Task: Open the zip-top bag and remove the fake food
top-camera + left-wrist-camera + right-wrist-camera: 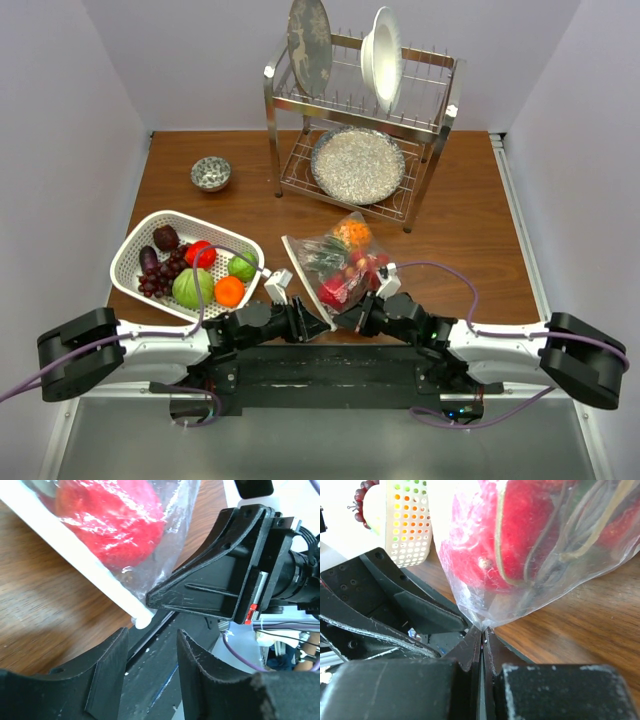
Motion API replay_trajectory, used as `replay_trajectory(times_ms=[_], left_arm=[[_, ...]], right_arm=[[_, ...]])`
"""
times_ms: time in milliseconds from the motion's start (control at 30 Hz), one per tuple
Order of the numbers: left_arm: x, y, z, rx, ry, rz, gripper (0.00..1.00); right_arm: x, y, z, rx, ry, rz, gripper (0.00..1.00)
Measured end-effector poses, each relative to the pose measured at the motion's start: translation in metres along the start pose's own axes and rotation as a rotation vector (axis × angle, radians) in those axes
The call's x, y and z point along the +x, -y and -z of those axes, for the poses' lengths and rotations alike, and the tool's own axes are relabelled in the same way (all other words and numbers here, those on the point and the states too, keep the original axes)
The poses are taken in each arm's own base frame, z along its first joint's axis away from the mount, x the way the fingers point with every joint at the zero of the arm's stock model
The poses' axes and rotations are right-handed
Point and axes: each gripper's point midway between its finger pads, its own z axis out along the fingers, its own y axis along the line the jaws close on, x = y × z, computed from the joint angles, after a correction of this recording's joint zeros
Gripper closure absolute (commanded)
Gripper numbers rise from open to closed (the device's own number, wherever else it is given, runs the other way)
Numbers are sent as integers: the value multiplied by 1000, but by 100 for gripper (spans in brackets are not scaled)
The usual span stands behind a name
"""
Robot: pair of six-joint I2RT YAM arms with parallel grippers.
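Observation:
The clear zip-top bag point(335, 262) lies on the wooden table in front of the arms, its white zip strip point(75, 555) along the left edge. The fake food is inside: a red piece point(112, 517), an orange piece point(352, 232) and green bits. My right gripper point(482, 630) is shut on the bag's near corner and also shows in the top view point(357, 315). My left gripper point(152, 636) is open and empty. The end of the zip strip sits just beyond its fingertips. It also shows in the top view point(318, 322).
A white slotted basket point(135, 245) with grapes, green, orange and red fake fruit stands at the left. A small bowl point(211, 173) sits at the back left. A metal dish rack point(360, 120) with plates stands at the back.

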Motion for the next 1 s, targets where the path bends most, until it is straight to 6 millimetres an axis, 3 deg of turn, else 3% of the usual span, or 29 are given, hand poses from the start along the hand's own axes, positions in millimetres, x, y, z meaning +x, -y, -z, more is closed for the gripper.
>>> replay_trajectory(times_ms=[267, 600, 1000], left_arm=[[0, 5, -1, 31, 3, 2, 55], [7, -1, -5, 21, -21, 0, 55], [1, 13, -12, 63, -7, -7, 56]], right_arm=[[-5, -13, 1, -17, 7, -6, 100], [-6, -15, 3, -19, 7, -11, 100], [-7, -16, 6, -17, 6, -20, 100]])
